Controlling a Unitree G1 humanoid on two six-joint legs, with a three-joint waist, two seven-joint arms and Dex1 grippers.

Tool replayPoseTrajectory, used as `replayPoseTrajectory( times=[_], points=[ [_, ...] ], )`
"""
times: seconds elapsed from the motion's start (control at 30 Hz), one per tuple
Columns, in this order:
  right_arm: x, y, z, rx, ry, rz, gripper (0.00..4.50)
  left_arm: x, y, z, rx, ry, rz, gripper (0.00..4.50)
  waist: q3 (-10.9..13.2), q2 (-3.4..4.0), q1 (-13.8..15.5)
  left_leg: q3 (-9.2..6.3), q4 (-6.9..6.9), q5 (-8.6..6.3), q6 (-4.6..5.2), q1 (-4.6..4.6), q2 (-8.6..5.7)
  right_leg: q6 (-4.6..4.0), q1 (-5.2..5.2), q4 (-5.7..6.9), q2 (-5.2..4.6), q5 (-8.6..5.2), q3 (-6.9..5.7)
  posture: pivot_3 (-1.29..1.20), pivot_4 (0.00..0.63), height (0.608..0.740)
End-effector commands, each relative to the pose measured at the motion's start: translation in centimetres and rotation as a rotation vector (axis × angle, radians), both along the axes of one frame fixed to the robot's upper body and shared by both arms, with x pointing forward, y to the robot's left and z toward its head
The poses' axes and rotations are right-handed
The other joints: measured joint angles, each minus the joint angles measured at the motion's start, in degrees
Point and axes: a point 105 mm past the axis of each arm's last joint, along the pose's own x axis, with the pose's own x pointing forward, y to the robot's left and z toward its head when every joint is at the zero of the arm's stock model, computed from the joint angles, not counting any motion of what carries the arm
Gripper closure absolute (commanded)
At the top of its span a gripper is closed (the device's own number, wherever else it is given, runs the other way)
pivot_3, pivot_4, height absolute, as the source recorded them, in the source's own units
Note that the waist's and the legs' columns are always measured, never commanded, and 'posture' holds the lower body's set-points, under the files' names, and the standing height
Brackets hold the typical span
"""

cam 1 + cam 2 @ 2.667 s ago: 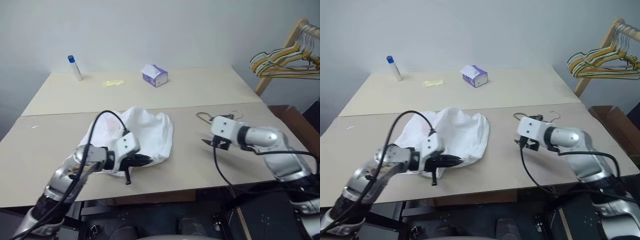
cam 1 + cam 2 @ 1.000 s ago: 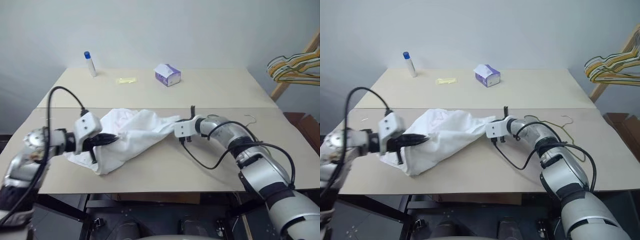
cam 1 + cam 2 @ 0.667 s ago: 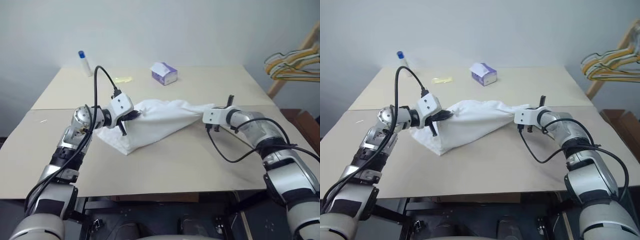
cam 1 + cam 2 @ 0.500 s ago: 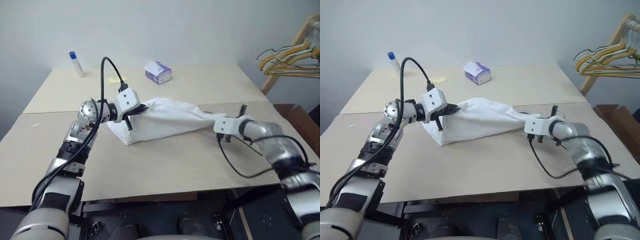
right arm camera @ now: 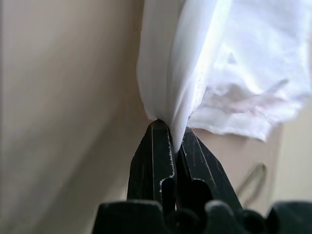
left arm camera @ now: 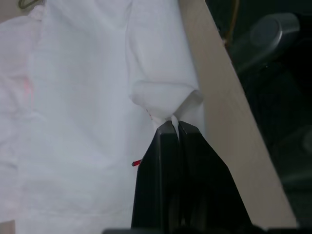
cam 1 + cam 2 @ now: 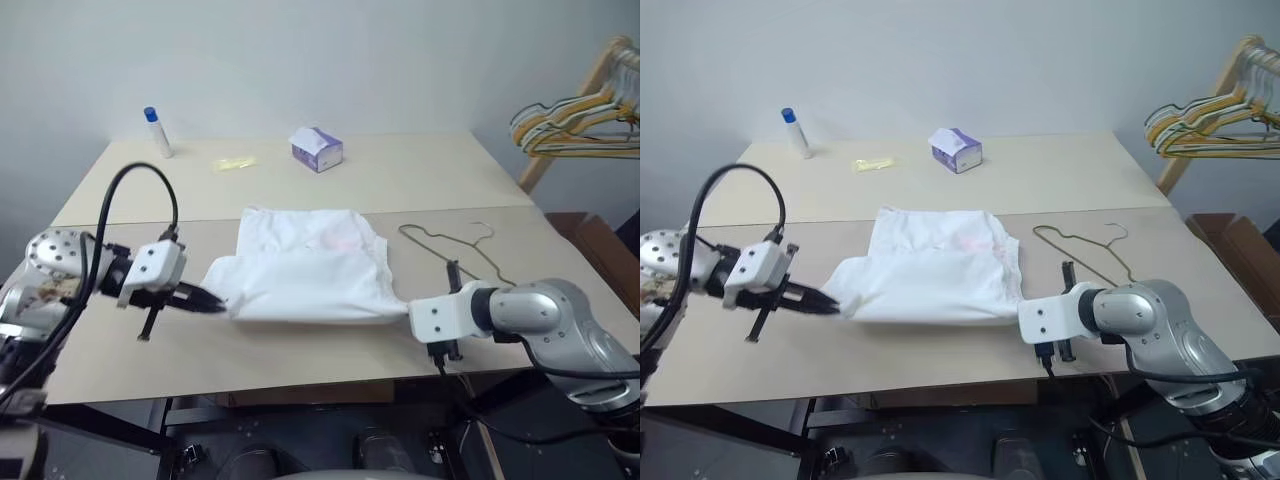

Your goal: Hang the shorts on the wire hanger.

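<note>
Both grippers, left (image 7: 212, 301) and right (image 7: 404, 311), are pinching opposite corners of the shorts (image 7: 305, 270), spreading them flat; next, probably, fetching the hanger (image 7: 462, 250) lying beside them.

The shorts (image 7: 305, 272), bunched and stretched into a slanted rope half a second ago, now lie spread flat beside the wire hanger (image 7: 452, 245). The left gripper (image 7: 215, 302) and right gripper (image 5: 171, 138) now sit lower, nearer the table's front edge, each pinching a near corner.
</note>
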Motion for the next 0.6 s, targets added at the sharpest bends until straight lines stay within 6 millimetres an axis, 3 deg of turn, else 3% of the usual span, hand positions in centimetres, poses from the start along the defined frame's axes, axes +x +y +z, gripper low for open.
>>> replayPoseTrajectory(
  times=[0.03,0.1,0.17,0.23,0.27,0.33,0.37,0.4,0.43,0.47,0.53,0.6],
  points=[
    [-1.8,0.3,0.9,-0.006,0.109,0.045,4.46,-1.9,0.0,0.9,0.017,0.021,-0.034,4.50,0.00,0.01,0.63,0.00,0.00,-0.01,0.02,-0.10,0.00,-0.23,-0.09,0.00,0.00,0.13,0.00,-0.03,0.000,0.740],
    [-1.7,0.9,1.3,0.038,0.143,0.051,4.46,-1.7,-0.3,0.6,0.015,0.012,-0.021,4.50,0.01,-0.02,1.37,0.01,0.01,-0.02,0.03,-0.09,0.00,-0.25,-0.05,-0.03,0.01,0.13,-0.04,-0.02,0.000,0.740],
    [0.5,1.8,2.5,0.163,0.119,-0.024,4.46,0.7,-0.8,0.2,0.009,-0.074,0.073,4.50,0.02,-0.03,1.81,0.00,0.08,-0.01,0.02,-0.01,0.00,-0.20,0.05,-0.04,0.01,0.13,-0.05,-0.03,0.000,0.740],
    [4.4,2.5,4.5,0.299,0.058,-0.145,4.46,5.0,-1.7,0.4,-0.027,-0.202,0.244,4.50,0.02,-0.04,2.17,0.01,0.12,0.01,0.01,0.26,0.00,-0.01,0.29,-0.01,0.01,0.02,-0.06,-0.03,0.000,0.740],
    [7.7,2.2,6.0,0.342,-0.034,-0.251,4.46,8.6,-2.2,1.6,-0.064,-0.312,0.389,4.50,0.05,-0.05,2.32,-0.03,0.16,0.03,0.02,0.51,-0.01,0.02,0.61,-0.04,0.05,0.03,-0.06,-0.03,0.000,0.740],
    [11.9,1.8,8.1,0.389,-0.158,-0.395,4.46,13.1,-2.8,3.6,-0.110,-0.459,0.579,4.50,0.05,-0.16,2.62,-0.17,0.18,0.19,0.06,0.82,-0.04,0.03,1.08,-0.12,0.12,0.21,-0.12,-0.03,0.000,0.740],
    [14.4,1.1,10.1,0.400,-0.308,-0.469,4.46,15.8,-3.0,6.2,-0.182,-0.569,0.706,4.50,0.01,-0.22,2.62,-0.20,0.16,0.24,0.03,0.75,-0.04,0.02,1.05,-0.18,0.15,0.30,-0.13,-0.02,0.000,0.740],
    [16.9,0.2,13.1,0.410,-0.512,-0.543,4.46,18.1,-3.0,10.0,-0.294,-0.704,0.850,4.50,0.00,-0.24,2.64,-0.21,0.15,0.27,-0.03,0.61,-0.04,-0.36,0.94,-0.19,0.15,0.56,-0.13,-0.03,0.000,0.740],
    [18.4,-0.3,15.2,0.412,-0.656,-0.584,4.46,19.4,-3.1,12.7,-0.376,-0.787,0.950,4.50,0.03,-0.28,2.70,-0.22,0.15,0.26,-0.04,0.57,-0.04,-0.36,0.91,-0.21,0.15,0.55,-0.14,-0.03,0.000,0.740],
    [19.3,-0.8,19.0,0.475,-0.852,-0.633,4.46,19.9,-2.5,16.7,-0.506,-0.900,1.060,4.50,0.01,-0.34,2.60,-0.21,0.15,0.28,-0.08,0.37,-0.06,-0.36,0.73,-0.26,0.15,0.56,-0.13,-0.04,0.000,0.740],
    [18.8,-1.3,25.6,0.653,-1.163,-0.667,4.46,18.7,-0.5,23.7,-0.797,-1.052,1.186,4.50,0.02,-0.33,1.59,-0.22,0.06,0.62,-0.64,-0.53,-0.12,-0.30,-0.24,-0.14,0.12,0.80,-0.07,-0.05,0.000,0.740],
    [17.7,-1.5,28.7,0.744,-1.327,-0.642,4.46,17.1,0.8,27.2,-0.988,-1.121,1.201,4.50,0.01,-0.32,0.41,-0.20,-0.29,0.77,-0.90,-1.12,-0.18,-0.26,-0.92,-0.20,0.07,0.79,-0.06,-0.06,0.000,0.740]
  ],
)
